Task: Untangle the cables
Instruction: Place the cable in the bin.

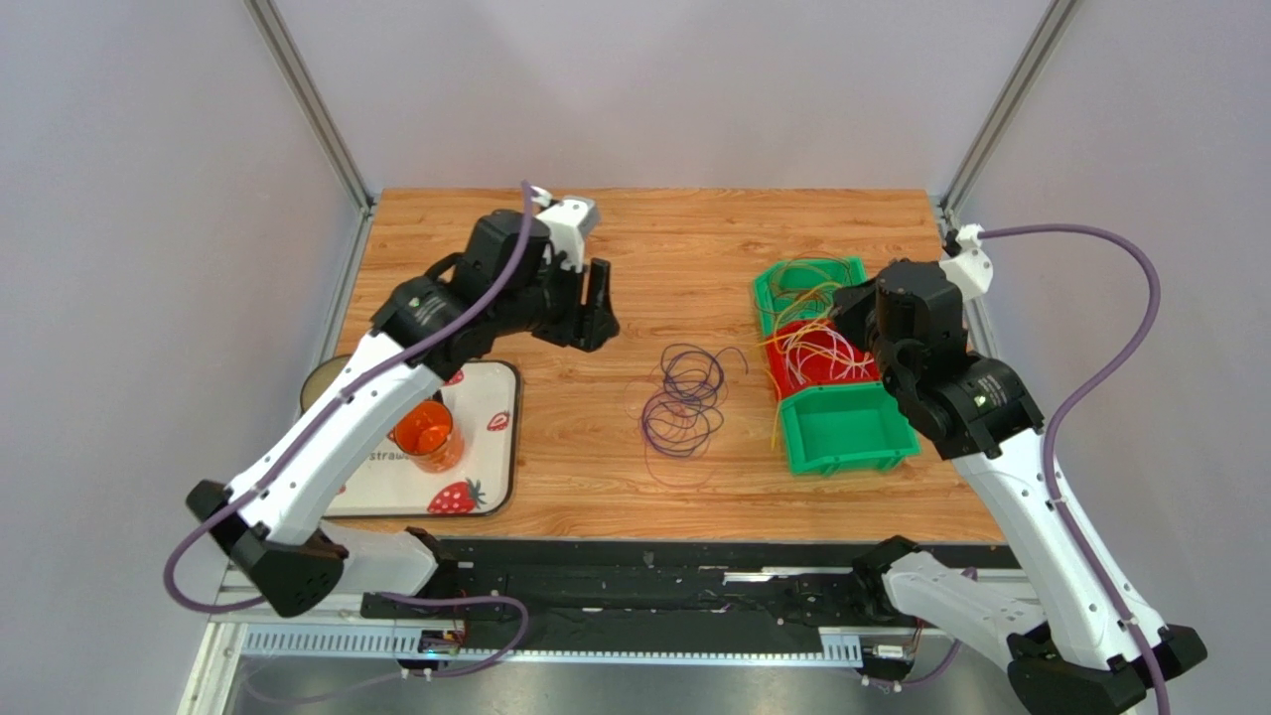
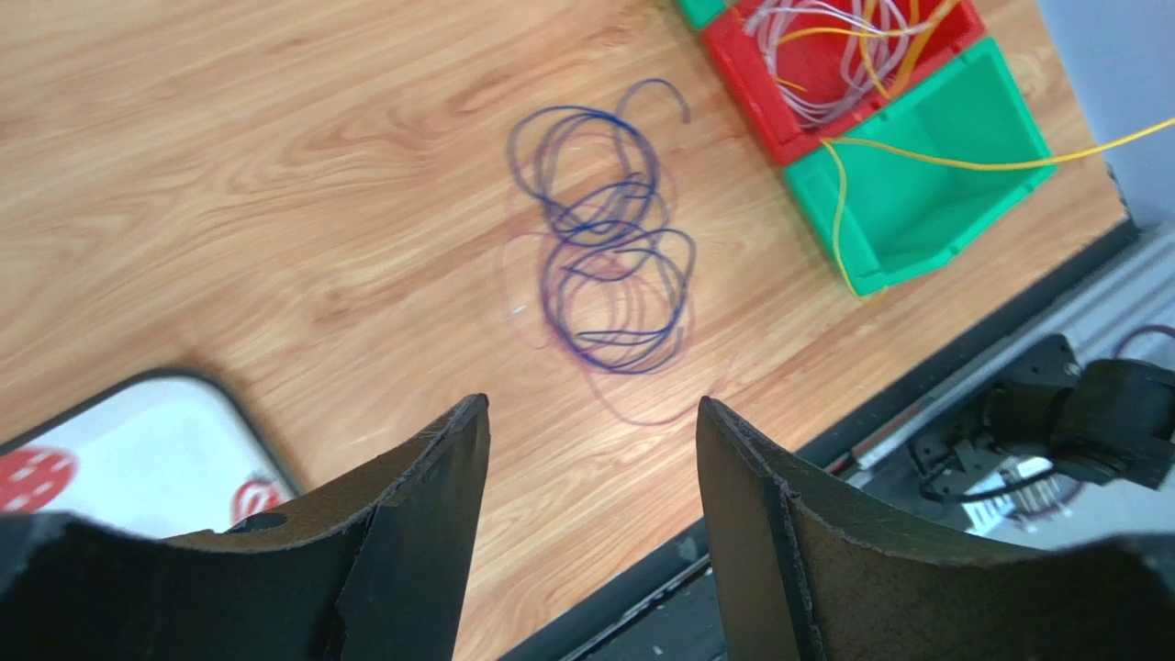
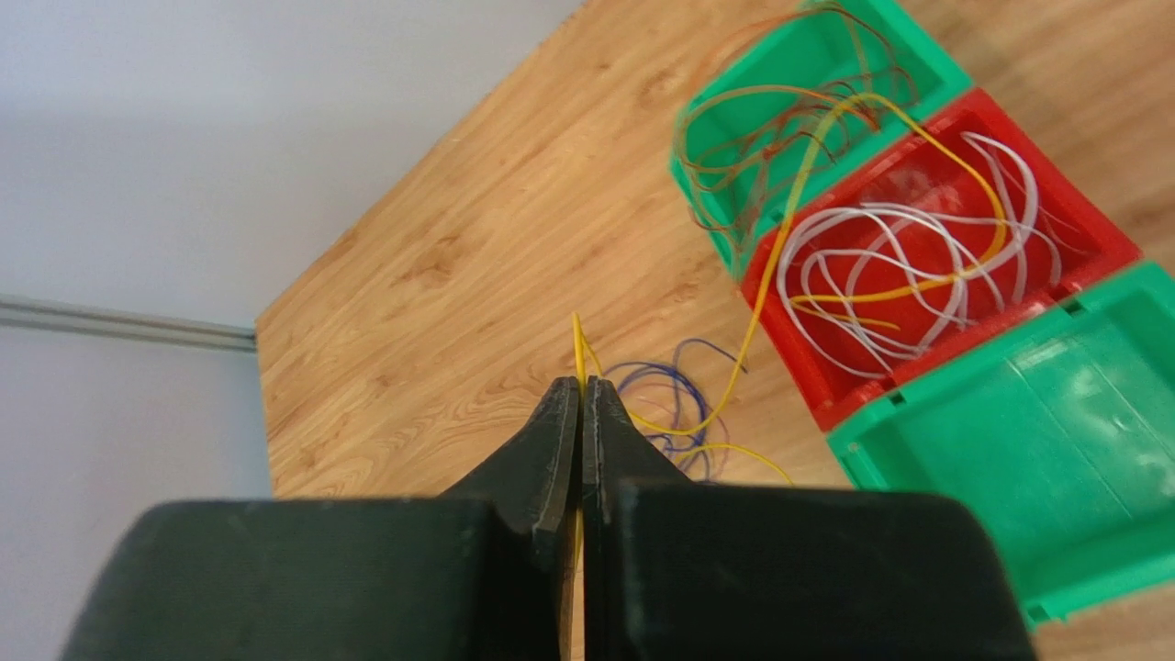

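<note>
A loose coil of purple cables [image 1: 683, 402] lies on the wooden table's middle; it also shows in the left wrist view [image 2: 607, 262] and the right wrist view [image 3: 672, 391]. My left gripper [image 1: 597, 310] hangs open and empty [image 2: 593, 413], back left of the coil. My right gripper [image 1: 854, 318] is above the bins, shut [image 3: 579, 390] on a yellow cable [image 3: 578, 342]. That cable trails over the red bin [image 3: 1090, 241], which holds white cables [image 3: 897, 262]. Orange cables [image 3: 772, 124] sit in the far green bin [image 1: 773, 283].
A near green bin [image 1: 848, 428] stands in front of the red bin [image 1: 779, 373]. A strawberry-print tray [image 1: 485, 447] with an orange cup [image 1: 425, 432] lies at the left. A black rail [image 1: 672, 574] runs along the table's near edge.
</note>
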Robot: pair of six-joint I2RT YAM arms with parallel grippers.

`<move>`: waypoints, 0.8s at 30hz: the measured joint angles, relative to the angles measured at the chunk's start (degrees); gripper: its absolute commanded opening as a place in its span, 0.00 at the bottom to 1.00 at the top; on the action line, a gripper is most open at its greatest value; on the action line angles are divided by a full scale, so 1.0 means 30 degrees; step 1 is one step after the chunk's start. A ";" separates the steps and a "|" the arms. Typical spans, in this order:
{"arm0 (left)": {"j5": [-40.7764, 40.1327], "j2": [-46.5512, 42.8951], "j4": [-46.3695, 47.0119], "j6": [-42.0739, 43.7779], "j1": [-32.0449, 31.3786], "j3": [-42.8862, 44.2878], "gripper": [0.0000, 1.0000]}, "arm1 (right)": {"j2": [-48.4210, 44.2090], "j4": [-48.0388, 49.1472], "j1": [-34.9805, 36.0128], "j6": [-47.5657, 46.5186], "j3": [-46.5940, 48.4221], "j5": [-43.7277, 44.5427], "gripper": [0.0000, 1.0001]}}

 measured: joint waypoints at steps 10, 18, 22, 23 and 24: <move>-0.4408 -0.4014 -0.1756 0.1872 0.0379 -0.1909 0.68 | 0.0204 0.0954 -0.0831 0.0117 -0.0605 0.4845 0.00; -0.5355 -0.4014 -0.1530 0.2579 0.1224 -0.4503 0.67 | 0.3009 0.3118 -0.2484 -0.0306 -0.0335 0.5559 0.00; -0.5348 -0.3723 -0.1260 0.2667 0.1413 -0.5085 0.67 | 0.4102 0.3891 -0.3279 -0.0379 -0.0131 0.5508 0.00; -0.5348 -0.3657 -0.1166 0.2688 0.1464 -0.5180 0.67 | 0.4211 0.4087 -0.3453 -0.0401 -0.0131 0.5464 0.00; -0.5348 -0.3621 -0.1107 0.2718 0.1486 -0.5253 0.67 | 0.4328 0.4393 -0.3687 -0.0466 -0.0131 0.5326 0.00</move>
